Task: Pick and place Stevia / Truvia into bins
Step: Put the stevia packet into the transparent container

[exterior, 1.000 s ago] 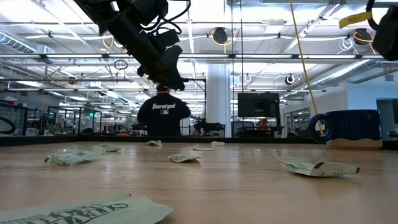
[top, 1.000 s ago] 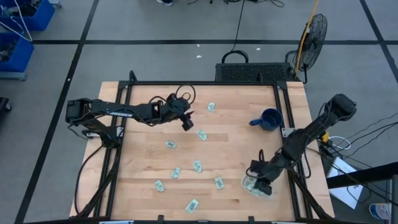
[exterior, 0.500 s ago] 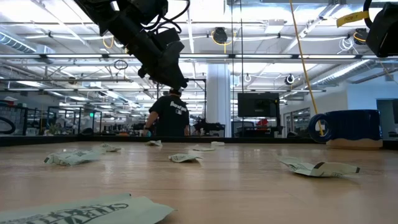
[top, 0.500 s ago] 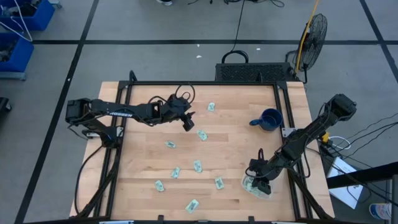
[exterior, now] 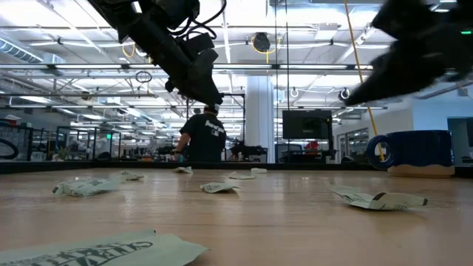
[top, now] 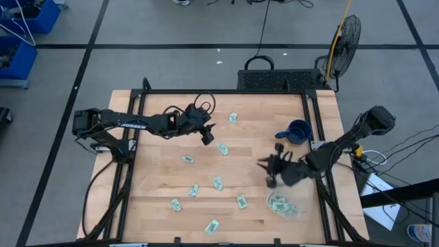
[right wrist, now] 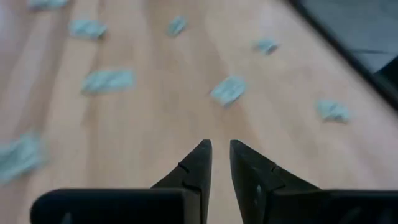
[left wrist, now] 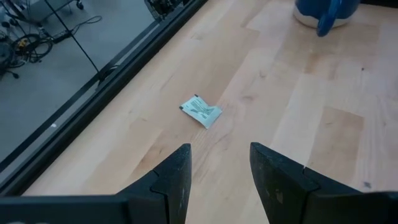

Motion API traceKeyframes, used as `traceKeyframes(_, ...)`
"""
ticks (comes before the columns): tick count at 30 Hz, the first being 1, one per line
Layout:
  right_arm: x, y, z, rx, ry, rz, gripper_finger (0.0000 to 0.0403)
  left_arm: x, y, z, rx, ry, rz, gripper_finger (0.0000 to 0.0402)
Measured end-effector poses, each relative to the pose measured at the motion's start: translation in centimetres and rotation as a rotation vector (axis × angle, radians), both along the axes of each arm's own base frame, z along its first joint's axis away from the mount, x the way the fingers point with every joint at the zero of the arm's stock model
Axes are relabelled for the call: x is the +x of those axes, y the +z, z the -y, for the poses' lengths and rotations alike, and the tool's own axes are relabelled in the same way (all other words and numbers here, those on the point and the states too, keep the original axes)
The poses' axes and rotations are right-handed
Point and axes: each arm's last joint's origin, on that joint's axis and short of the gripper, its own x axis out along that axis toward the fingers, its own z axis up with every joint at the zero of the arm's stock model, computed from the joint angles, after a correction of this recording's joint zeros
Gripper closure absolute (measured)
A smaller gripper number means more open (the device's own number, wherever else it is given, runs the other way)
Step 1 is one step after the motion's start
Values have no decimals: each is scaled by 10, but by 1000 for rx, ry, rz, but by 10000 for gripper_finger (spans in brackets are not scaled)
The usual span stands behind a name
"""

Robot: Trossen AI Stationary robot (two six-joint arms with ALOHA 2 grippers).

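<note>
Several pale green Stevia / Truvia sachets lie flat on the wooden table, among them one (top: 223, 148) near the middle and one (top: 233, 117) farther back. The clear bin (top: 282, 204) stands at the near right with sachets in it. My left gripper (top: 206, 136) hangs open above the table's far middle, with one sachet (left wrist: 201, 111) ahead of its fingers. My right gripper (top: 267, 170) hovers above the table, left of and beyond the bin. Its fingers (right wrist: 219, 148) stand a narrow gap apart with nothing between them.
A dark blue mug (top: 298, 130) stands at the far right. More sachets (top: 217, 182) (top: 241, 201) (top: 212, 226) are scattered over the near half. A black frame (top: 309, 103) borders the table. A person shows in the room behind.
My right gripper has swung away from above the bin, toward the table's far edge and its middle, turning about as it went. It now hovers over bare wood left of the mug. The left arm has kept still.
</note>
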Motion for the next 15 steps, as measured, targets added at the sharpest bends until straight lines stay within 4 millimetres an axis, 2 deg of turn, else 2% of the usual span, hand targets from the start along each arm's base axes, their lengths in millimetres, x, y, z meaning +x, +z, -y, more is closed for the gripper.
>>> traceKeyframes(2,13,5,13,19,-1,41,344,0,0,-2,-1,5,-3,231)
traceKeyframes(6,33,9,38,47,104,80,329,-3,-2,-8,-8,32,-26,231)
traceKeyframes(8,38,7,50,10,125,59,316,-6,-4,-12,-8,71,-53,231)
traceKeyframes(11,43,1,69,-25,67,27,292,-14,-11,-20,-32,154,-121,231)
traceKeyframes(15,49,-9,86,36,39,5,261,-21,-24,-27,-89,232,-210,231)
